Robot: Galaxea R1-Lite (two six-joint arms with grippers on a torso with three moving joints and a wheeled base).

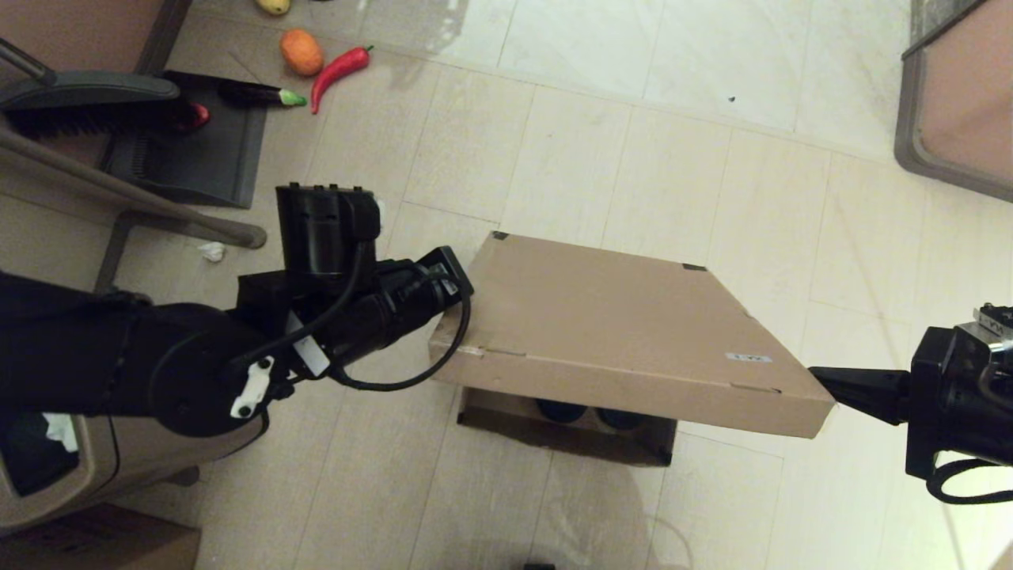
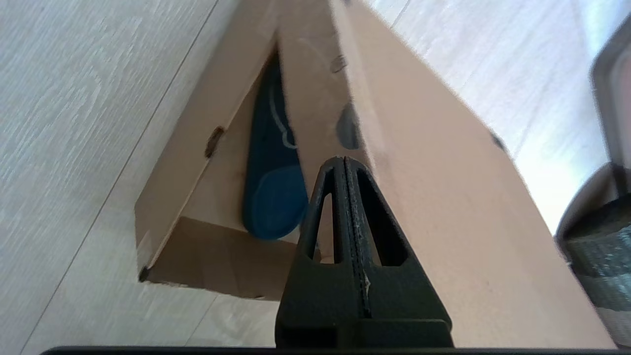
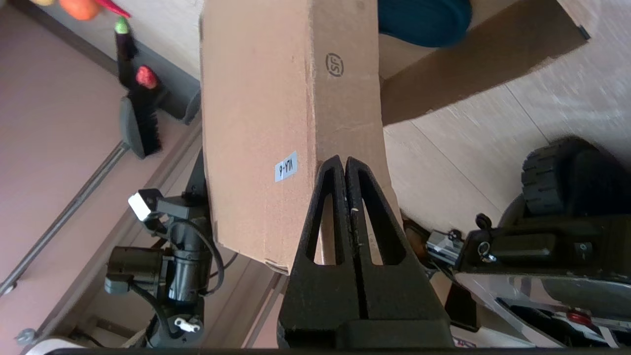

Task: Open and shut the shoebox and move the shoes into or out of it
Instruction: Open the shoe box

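lid half raised over the shoebox [image 1: 625, 332] on the floor, shoes [image 2: 273, 197] inside. left gripper [image 2: 343, 162] and right gripper [image 3: 345, 161] are both closed, tips against opposite lid ends; move them evenly so it pivots without twisting.

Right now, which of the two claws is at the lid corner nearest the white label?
The right claw, at the shoebox lid corner beside the white label. The left claw is at the opposite side.

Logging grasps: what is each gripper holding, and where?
Nothing is clamped: the left gripper and right gripper, both shut, press the shoebox lid's opposite side edges.
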